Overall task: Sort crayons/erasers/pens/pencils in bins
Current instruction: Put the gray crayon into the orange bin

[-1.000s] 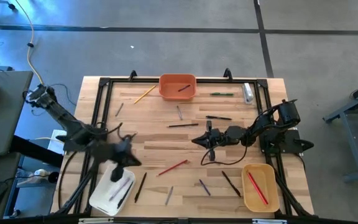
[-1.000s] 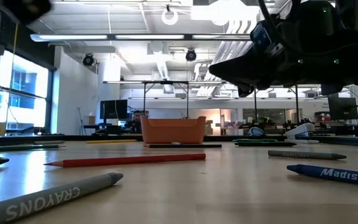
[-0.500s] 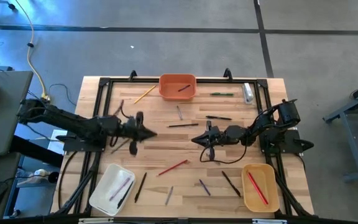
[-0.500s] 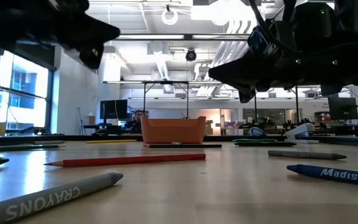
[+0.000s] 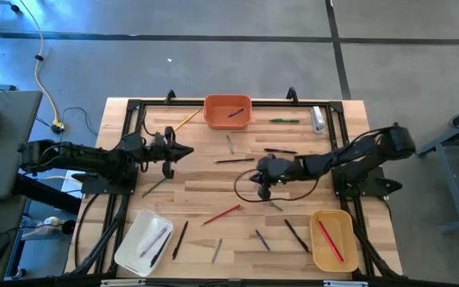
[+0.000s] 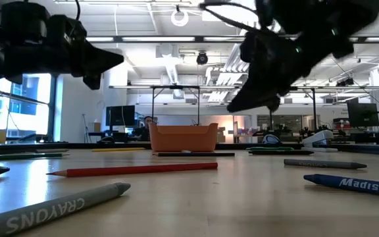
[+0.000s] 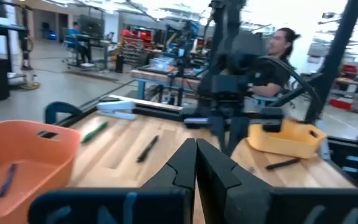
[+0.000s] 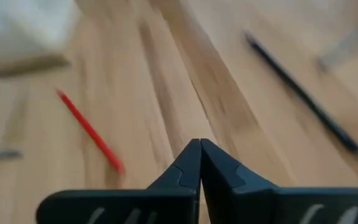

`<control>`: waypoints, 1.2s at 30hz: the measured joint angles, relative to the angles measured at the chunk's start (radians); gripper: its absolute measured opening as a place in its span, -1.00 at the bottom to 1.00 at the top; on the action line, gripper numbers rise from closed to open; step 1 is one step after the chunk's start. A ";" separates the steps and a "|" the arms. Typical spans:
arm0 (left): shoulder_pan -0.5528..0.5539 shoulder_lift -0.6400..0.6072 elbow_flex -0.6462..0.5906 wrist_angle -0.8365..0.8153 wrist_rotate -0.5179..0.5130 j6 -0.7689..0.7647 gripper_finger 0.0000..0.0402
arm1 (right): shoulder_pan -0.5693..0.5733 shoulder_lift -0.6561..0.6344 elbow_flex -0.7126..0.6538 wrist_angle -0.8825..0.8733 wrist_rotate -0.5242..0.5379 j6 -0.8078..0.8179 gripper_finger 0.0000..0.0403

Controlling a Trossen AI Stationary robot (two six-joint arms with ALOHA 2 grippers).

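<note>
Nearest to us on the wooden table (image 6: 242,197) lie a grey crayon (image 6: 51,209) and a blue crayon (image 6: 354,184), with a long red pencil (image 6: 133,170) just behind them. From above we see the white bin (image 5: 143,241) at the near left corner holding a few sticks and the tan-yellow bin (image 5: 331,239) at the near right holding a red stick (image 5: 330,241); loose sticks lie scattered on the planks between them. Mid-table, our left gripper (image 5: 188,152) hangs above the left side, its fingers pressed together on nothing. Our right gripper (image 5: 253,178) hangs near the centre, tilted down, its fingers likewise pinched together and empty. Farther back the orange bin (image 5: 228,112) stands at the far edge with one dark stick inside; a green pen (image 5: 284,120) and a grey-and-white stapler (image 5: 318,119) lie to its right. Beyond the table we see an open workshop with desks, monitors, windows on the left and ceiling lights; a person (image 7: 283,46) sits in the background.
</note>
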 joint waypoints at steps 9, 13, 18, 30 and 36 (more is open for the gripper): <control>0.074 0.000 0.000 0.001 0.001 -0.009 -1.00 | 0.099 0.046 0.402 -0.885 0.023 0.295 -0.61; 0.085 0.000 0.000 -0.006 0.004 -0.004 -1.00 | 0.134 0.089 0.450 -0.991 0.003 0.412 -0.36; 0.094 0.000 0.005 0.003 -0.002 -0.027 -1.00 | 0.162 0.137 0.420 -0.996 -0.076 0.529 -0.22; 0.093 0.000 0.005 -0.006 -0.001 -0.027 -1.00 | 0.204 0.256 0.401 -0.924 -0.111 0.599 -0.20; 0.093 0.000 0.005 -0.007 -0.001 -0.028 -1.00 | 0.204 0.321 0.403 -0.931 -0.116 0.616 -0.20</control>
